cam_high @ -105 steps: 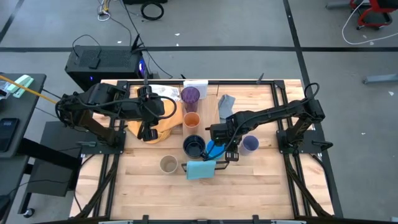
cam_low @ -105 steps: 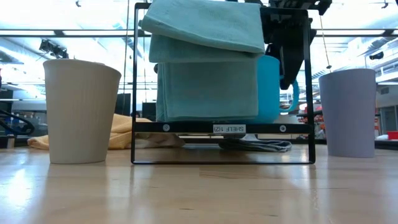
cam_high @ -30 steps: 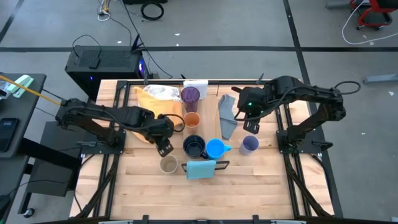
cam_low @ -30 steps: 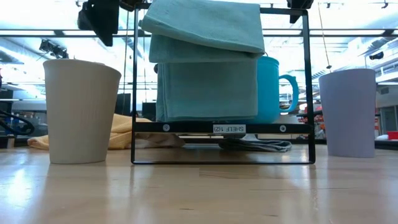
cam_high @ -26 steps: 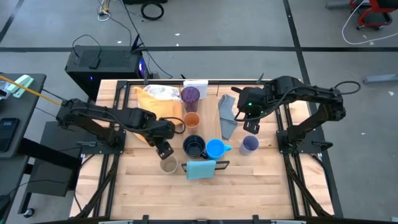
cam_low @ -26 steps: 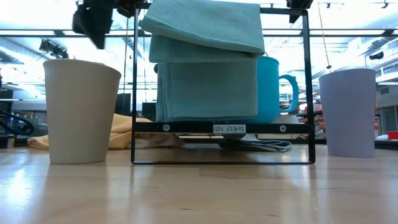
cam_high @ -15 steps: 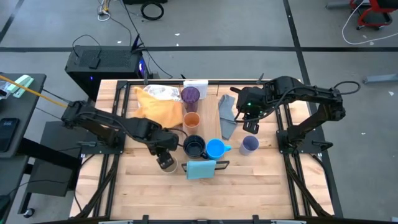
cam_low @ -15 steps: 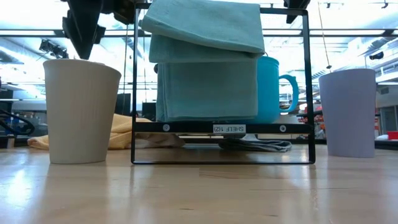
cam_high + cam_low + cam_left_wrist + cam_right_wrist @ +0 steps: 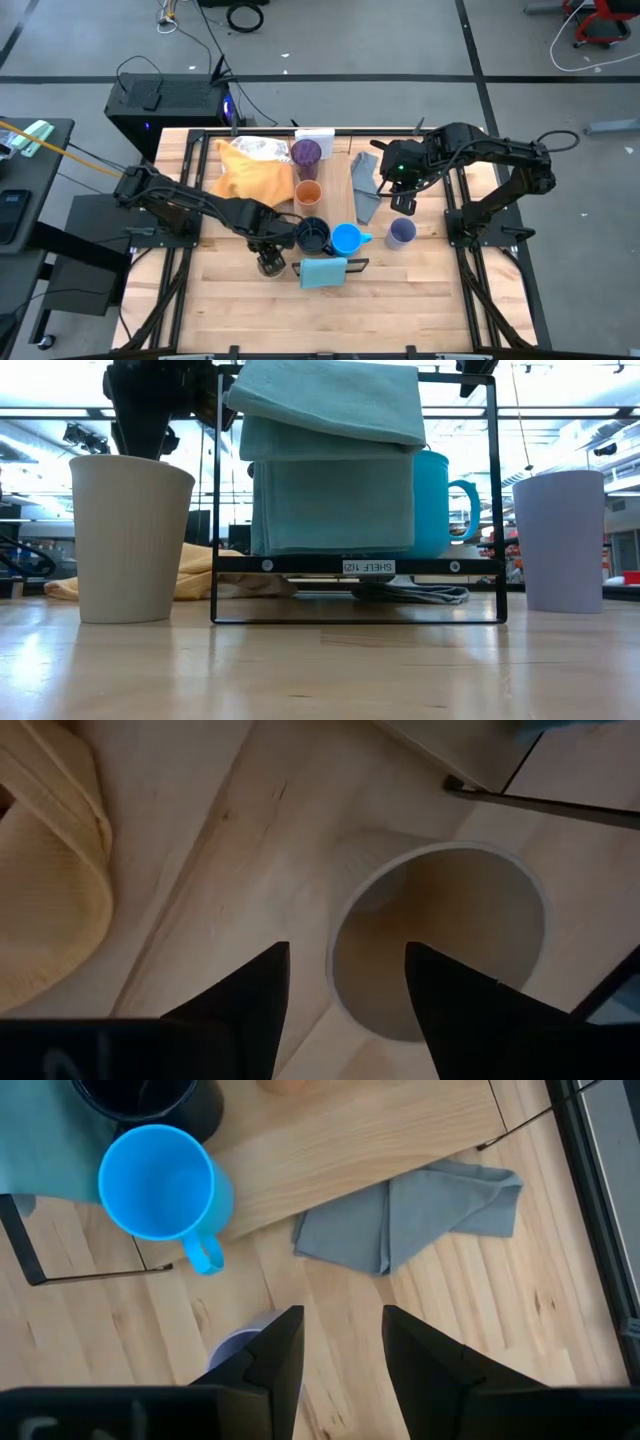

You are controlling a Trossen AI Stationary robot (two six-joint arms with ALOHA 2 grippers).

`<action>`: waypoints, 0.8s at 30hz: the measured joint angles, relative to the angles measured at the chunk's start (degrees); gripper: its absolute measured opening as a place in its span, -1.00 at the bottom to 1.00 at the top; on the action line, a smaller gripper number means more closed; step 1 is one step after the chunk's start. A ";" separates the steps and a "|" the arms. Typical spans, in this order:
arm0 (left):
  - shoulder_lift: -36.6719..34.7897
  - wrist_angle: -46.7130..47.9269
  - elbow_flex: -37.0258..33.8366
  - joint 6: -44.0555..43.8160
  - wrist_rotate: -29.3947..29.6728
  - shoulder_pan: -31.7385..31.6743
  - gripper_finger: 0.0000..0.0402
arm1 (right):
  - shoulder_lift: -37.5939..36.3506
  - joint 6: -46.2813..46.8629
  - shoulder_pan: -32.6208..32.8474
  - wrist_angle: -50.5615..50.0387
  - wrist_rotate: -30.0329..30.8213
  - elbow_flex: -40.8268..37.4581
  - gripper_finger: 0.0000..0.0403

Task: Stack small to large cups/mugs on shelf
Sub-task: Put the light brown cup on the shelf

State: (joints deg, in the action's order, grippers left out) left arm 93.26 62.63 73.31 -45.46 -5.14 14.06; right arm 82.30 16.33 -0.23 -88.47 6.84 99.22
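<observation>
While the beige cup (image 9: 131, 538) is stood upright on the table (image 9: 215, 300) with its mouth facing up, its long axis is kept vertical. It is found just beside the black wire rack (image 9: 355, 575), nearer the table's front edge than the shelf (image 9: 320, 190). The left gripper (image 9: 345, 985) is held directly over the cup, released, one finger outside the rim and one above the mouth. Open table is left toward the front edge. The right gripper (image 9: 340, 1345), released and empty, is held above the grey cloth (image 9: 420, 1210) and lavender cup (image 9: 401, 232).
</observation>
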 joint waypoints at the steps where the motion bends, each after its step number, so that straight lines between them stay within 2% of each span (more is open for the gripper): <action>1: 0.17 -0.08 0.05 0.10 0.26 -0.04 0.03 | 0.00 0.03 0.00 0.02 0.01 0.00 -0.29; 8: 0.73 -0.82 -0.69 1.18 0.62 -0.12 0.04 | -0.02 0.45 0.00 0.04 0.00 0.00 -0.30; 24: 0.89 -1.35 -0.69 2.58 1.04 -0.39 -0.14 | -0.02 0.67 0.00 0.07 -0.01 0.00 -0.30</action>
State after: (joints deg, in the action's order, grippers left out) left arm 94.15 61.28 72.62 -42.88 -4.10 13.67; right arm 82.28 16.99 -0.23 -88.40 6.83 99.22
